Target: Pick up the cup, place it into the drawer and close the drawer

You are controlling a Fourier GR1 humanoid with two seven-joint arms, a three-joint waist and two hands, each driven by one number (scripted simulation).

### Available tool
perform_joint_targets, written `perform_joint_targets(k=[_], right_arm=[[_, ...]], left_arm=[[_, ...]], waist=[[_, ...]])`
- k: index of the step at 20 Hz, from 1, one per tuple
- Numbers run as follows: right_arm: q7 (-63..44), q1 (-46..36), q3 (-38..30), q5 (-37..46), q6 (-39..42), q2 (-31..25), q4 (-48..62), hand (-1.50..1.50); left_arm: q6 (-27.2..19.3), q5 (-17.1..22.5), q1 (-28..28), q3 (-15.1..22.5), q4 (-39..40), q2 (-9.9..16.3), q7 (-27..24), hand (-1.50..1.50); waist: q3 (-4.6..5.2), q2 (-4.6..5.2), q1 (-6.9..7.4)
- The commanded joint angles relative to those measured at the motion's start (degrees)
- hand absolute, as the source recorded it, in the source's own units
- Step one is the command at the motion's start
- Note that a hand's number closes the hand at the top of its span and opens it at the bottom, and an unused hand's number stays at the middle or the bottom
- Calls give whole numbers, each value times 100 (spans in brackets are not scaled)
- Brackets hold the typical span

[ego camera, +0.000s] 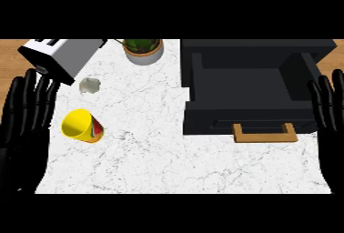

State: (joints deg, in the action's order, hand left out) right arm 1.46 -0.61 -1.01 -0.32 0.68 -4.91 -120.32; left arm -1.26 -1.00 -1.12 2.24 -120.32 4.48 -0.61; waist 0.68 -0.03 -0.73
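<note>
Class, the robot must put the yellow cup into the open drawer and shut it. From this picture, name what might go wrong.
1. The yellow cup stands upright on the counter, so it may tip over when a hand touches it.
2. The cup is by the left hand, while the drawer is on the far side near the right hand; carrying it across may be awkward.
3. The small white object sits close to the cup and might get knocked.

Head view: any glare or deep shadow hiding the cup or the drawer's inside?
Head view: no glare on the yellow cup, which stands out on the pale counter; the open drawer is evenly dark inside, so detail there is hard to read; its wooden handle shows clearly.
</note>
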Motion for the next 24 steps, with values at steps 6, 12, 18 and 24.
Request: perform_joint_targets(k=[6, 12, 18, 24], right_arm=[[-110, -81, -50, 182, -90, 63, 87, -150], [-497, 54, -49, 176, 297, -301, 106, -150], [-116, -474, -164, 218, 331, -212, 944, -150], [-117, -121, -10, 308, 418, -157, 553, -150]], left_arm=[[159, 297, -461, -344, -122, 244, 913, -150], [599, 1807, 269, -1170, 951, -22, 93, -150], [376, 1554, 65, -1114, 1431, -117, 159, -150], [631, 1526, 101, -1729, 2700, 167, -634, -150]], waist=[[-69, 0, 74], [-65, 3, 83], [-68, 7, 91], [-66, 10, 63]])
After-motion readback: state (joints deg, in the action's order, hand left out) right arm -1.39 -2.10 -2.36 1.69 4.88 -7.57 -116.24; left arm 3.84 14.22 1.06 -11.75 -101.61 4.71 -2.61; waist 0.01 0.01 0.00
